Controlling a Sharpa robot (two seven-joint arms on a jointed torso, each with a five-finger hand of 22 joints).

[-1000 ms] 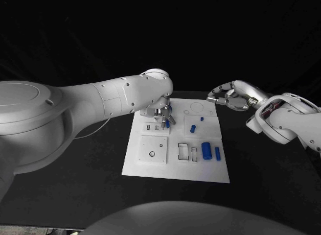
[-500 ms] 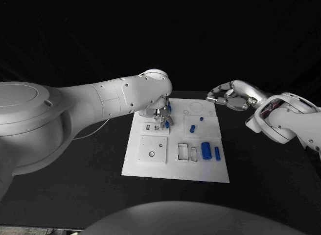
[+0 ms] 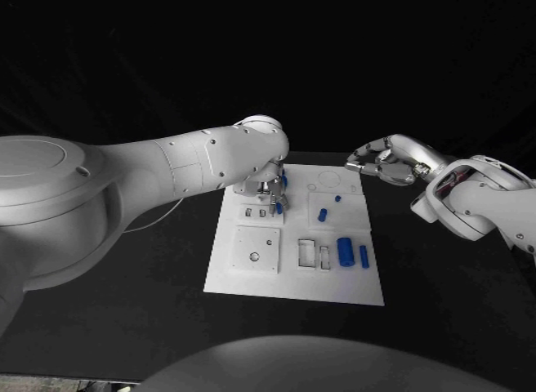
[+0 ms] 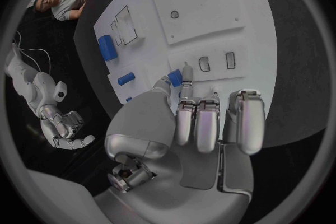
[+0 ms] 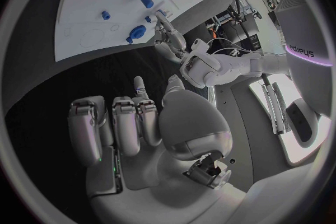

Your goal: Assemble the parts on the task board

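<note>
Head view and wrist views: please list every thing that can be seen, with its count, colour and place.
Task board: one, white, middle of the table.
Table: one, black, under the board.
Large cylinder: one, blue, near right part of the board.
Slim part: one, blue, just right of the large cylinder.
Small part: one, blue, middle right of the board.
Held part: one, blue, at the left hand's fingertips.
Left hand: silver, over the board's far left part.
Right hand: silver, off the board's far right corner, holding nothing.

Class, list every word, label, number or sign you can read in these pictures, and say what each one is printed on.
"sharpa": the one readable text, in dark letters on the large white housing in the right wrist view.
The task board bears outlines and holes, but no lettering that can be read.
</note>
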